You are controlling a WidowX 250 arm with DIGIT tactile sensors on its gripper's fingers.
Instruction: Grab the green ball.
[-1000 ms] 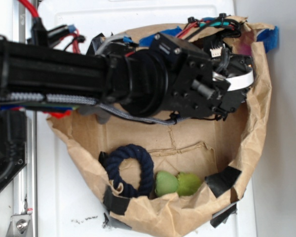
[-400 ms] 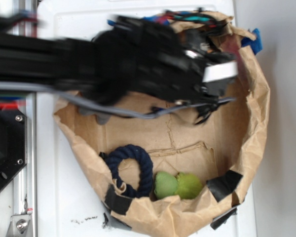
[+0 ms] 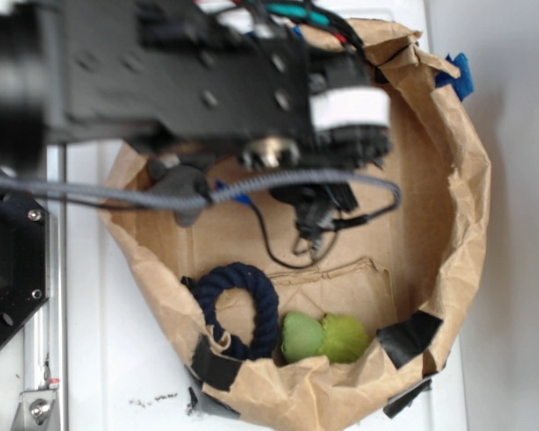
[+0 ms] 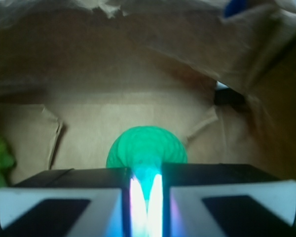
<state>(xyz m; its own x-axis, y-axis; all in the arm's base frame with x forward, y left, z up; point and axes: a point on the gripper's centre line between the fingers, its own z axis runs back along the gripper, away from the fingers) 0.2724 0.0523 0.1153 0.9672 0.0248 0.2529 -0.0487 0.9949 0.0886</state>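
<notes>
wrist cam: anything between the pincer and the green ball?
Nothing. In the wrist view the green ball sits directly ahead of the pincer, showing through the narrow gap; no object lies between them.

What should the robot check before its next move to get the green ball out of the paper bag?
1. Ball held by the tool: ok. In the wrist view the green ball sits squeezed between the tool fingers.
2. Grip centred: ok. The ball shows evenly on both sides of the narrow gap.
3. Right object: ok. The yellow-green toy lies apart, near the bag's lower wall.
4. Rope ring clear of the tool: ok, it lies beside the toy.
5. Cable dangling under the arm: cannot tell if it will snag the paper bag.
6. Ball lifted off the bag floor: cannot tell.
</notes>
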